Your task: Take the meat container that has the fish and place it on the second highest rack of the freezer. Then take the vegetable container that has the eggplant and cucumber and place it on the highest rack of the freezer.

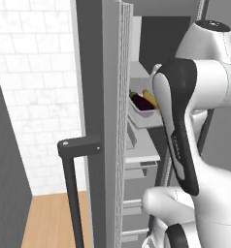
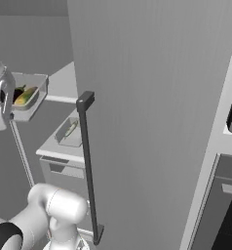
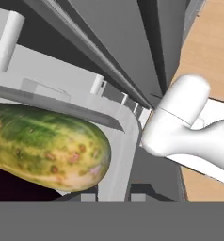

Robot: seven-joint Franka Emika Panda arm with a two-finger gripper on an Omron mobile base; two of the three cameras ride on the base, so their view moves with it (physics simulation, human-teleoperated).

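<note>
Vegetable container (image 2: 28,100) hangs in mid-air at the open freezer (image 1: 107,121), level with its upper shelves, with the eggplant (image 1: 141,102) and cucumber (image 3: 43,146) lying side by side in it. The gripper's tips are just visible in the hand view, and it is nearly closed and, as the tray hangs right at the hand, I judge it pinched on the tray's thin rim. Below the container, on a lower shelf of the freezer, a second tray (image 2: 69,132) already sits; its contents are too small to name.

The container looks stiff and light, a shallow moulded tray, so the wall should take a pinch without buckling. The load is the trouble: two smooth, rounded vegetables lie loose and will likely roll if the tray tilts, shifting weight away from a one-sided hold. A rim grip gives little leverage, so keeping the tray level matters most. The highest rack (image 1: 139,68) lies above and behind the container.
</note>
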